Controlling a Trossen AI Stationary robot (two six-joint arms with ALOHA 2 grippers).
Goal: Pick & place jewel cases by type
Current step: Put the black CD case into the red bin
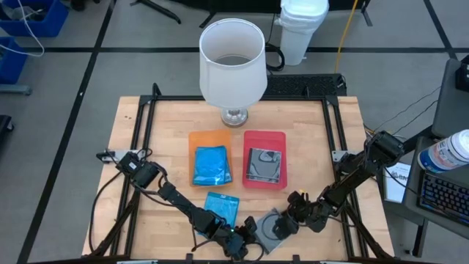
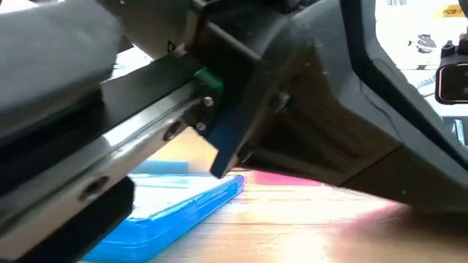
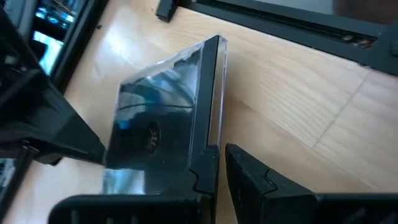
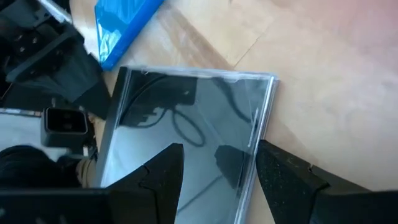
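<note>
The left jaws are closed to a narrow slit on one edge of the clear jewel case, at the near edge of the desk. They appear to pinch that thin edge, which would explain why the case looks tipped up rather than lying flat. The right jaws stand wide apart from the opposite side, one finger over the case's face and the other just off its side edge. They have not closed on it. Judging by this, the left arm is steadying the case so the right can take it across its width; a flat case on bare wood gives fingers little to get under.

Just beyond, on the left arm's side, a blue jewel case lies flat and loose on the desk, touched by neither arm and not yet sorted.

Farther back, two trays sit side by side near the middle of the desk. The orange tray holds a blue case and the red tray holds a dark grey case. That split suggests blue goes to orange and dark or clear to red, so the held case most likely belongs in the red tray, on the right arm's side.

Behind the trays stands a white-shaded lamp, which any carry to the trays should stay clear of
</note>
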